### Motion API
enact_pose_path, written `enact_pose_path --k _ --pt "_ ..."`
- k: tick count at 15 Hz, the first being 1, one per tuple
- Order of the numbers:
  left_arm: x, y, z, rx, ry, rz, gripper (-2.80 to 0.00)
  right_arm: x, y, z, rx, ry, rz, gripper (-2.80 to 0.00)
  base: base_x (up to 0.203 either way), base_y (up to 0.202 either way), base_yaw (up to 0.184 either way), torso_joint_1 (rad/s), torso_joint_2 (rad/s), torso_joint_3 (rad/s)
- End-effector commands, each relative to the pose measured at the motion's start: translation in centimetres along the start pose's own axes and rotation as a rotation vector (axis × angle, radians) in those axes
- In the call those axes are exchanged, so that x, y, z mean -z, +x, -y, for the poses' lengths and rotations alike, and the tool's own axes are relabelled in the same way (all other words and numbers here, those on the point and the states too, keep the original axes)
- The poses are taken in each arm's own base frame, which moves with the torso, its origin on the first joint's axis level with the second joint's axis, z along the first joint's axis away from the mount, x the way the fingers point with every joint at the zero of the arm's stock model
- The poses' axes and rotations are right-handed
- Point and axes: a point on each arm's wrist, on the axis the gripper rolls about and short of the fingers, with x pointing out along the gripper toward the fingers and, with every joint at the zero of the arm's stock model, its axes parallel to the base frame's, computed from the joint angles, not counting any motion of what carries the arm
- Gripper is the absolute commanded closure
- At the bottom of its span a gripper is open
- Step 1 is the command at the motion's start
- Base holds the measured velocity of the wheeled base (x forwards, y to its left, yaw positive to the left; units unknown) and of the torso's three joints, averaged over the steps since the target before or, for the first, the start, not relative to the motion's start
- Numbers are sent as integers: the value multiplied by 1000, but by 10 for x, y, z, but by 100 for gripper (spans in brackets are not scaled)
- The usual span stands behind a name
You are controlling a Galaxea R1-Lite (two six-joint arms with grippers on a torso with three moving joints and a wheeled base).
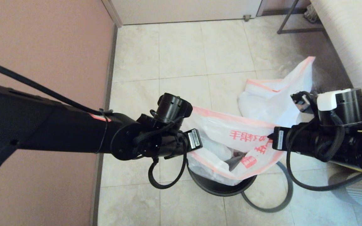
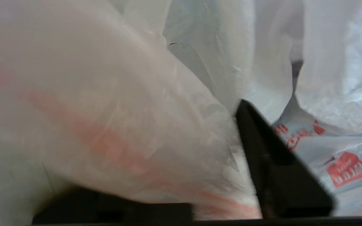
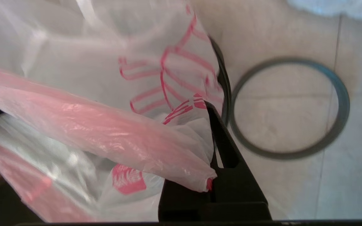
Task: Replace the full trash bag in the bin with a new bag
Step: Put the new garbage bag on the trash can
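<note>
New bag stretched between both hands

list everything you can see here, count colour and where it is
new bag: 1, thin white with red print and pink-orange hem, stretched between both grippers over the bin
bin: 1, black, on the floor under the bag
ring: 1, grey, flat on the floor beside the bin
full trash bag: 1, white with pink-orange band, on the floor behind the bin
left gripper: at the bag's left hem
right gripper: shut on the bag's right hem
</note>
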Motion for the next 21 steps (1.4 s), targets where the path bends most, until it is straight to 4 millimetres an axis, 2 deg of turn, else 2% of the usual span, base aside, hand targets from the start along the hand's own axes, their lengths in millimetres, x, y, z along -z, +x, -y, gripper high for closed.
enact_pose_path --k 1,3,6,9,10,12,14,16,18,21 --pt "-9 10 2 -5 -9 16 0 -2 16 -4 -4 0 -16 0 0 0 0 0 0 0" --pt "-11 21 4 -22 -8 -5 0 4 32 -7 -24 -2 -61 0 0 0 0 0 0 0" --pt "1 47 12 -44 15 -56 0 33 68 -14 -23 1 -167 0 0 0 0 0 0 0" --pt "10 72 24 -59 59 -92 0 42 92 -8 -9 20 -167 0 0 0 0 0 0 0" --pt "10 74 23 -95 67 -109 0 40 88 -7 -11 22 -156 0 0 0 0 0 0 0" --pt "8 58 14 -124 64 -119 0 34 59 -4 -21 25 -127 0 0 0 0 0 0 0" --pt "25 38 -9 -166 73 -168 0 44 29 6 -8 23 -139 0 0 0 0 0 0 0" --pt "49 30 -31 -188 86 -197 0 59 17 15 27 17 -169 0 0 0 0 0 0 0" --pt "64 37 -49 -176 92 -171 0 70 27 19 61 11 -211 0 0 0 0 0 0 0" --pt "76 61 -58 -205 120 -200 0 95 64 24 98 1 -279 0 0 0 0 0 0 0"
